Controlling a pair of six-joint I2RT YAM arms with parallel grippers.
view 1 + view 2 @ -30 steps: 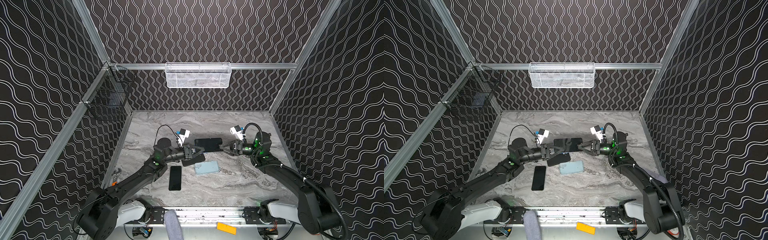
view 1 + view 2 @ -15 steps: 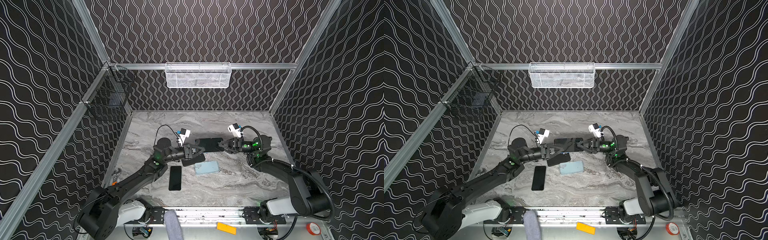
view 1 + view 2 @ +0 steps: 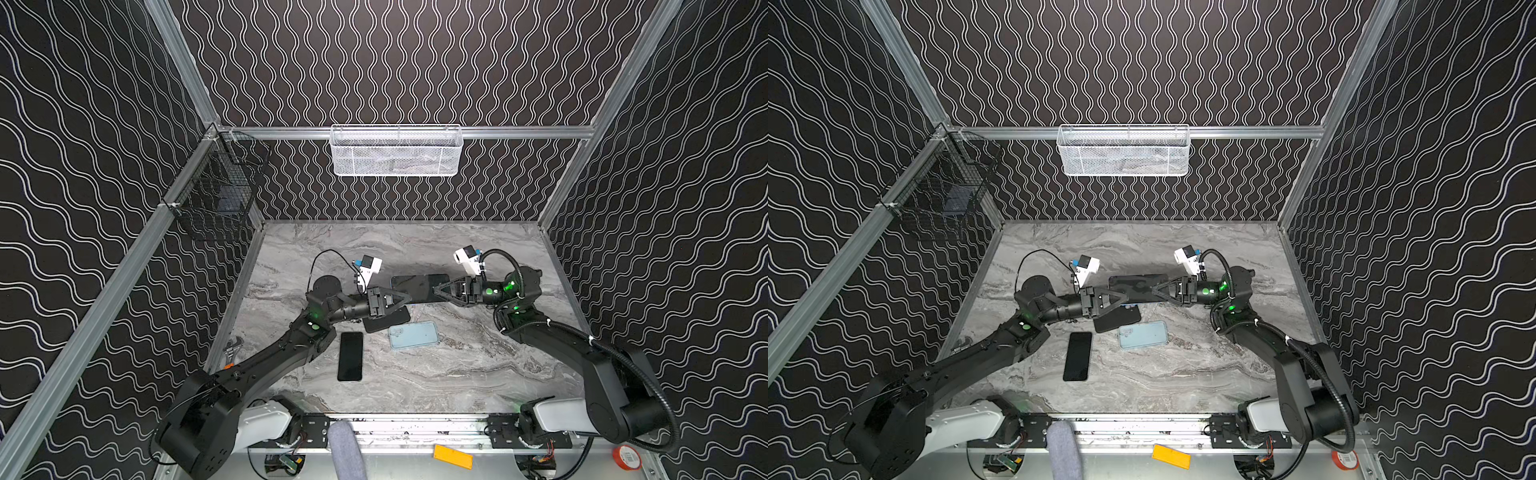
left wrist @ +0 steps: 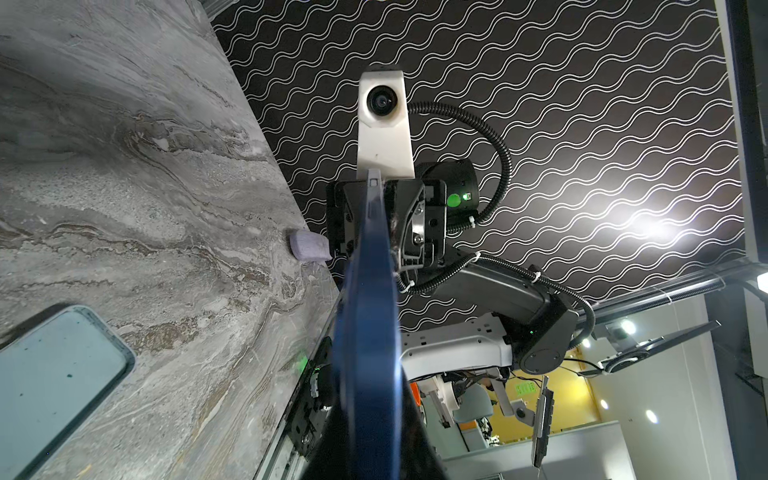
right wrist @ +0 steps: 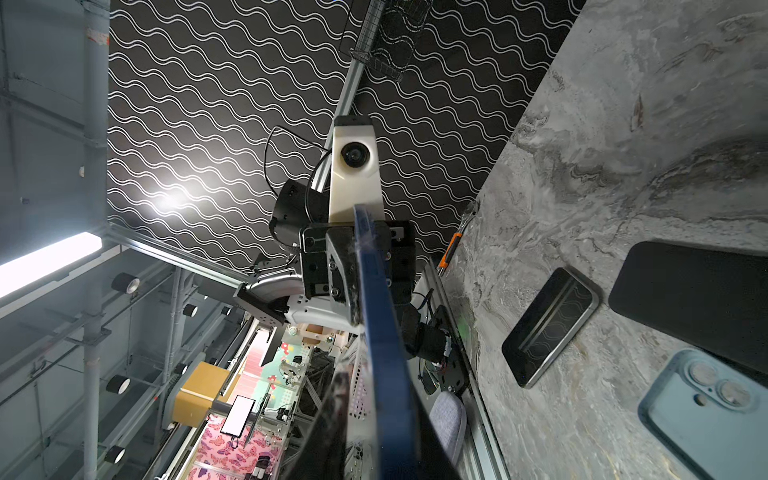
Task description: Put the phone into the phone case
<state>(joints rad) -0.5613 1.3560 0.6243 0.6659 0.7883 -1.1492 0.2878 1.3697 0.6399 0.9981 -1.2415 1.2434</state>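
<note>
Left gripper (image 3: 406, 297) and right gripper (image 3: 435, 288) have one dark blue phone (image 3: 419, 284) between them above a marble table (image 3: 478, 374).
The left is clamped tight on one short end; the right is still closing on the other. In both top views, from that phone, a black case (image 3: 388, 325) lies at 7 o'clock, a light blue phone (image 3: 413, 335) at 6, and a black phone (image 3: 350, 356) farther out at 7.

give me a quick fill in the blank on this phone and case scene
1. The left gripper and right gripper are at opposite ends of a dark ____ slab, held above the table.
2. The light blue phone lies with its camera lenses facing ____.
3. ____ phone-sized items lie flat on the table.

Missing words: blue; up; three
</note>
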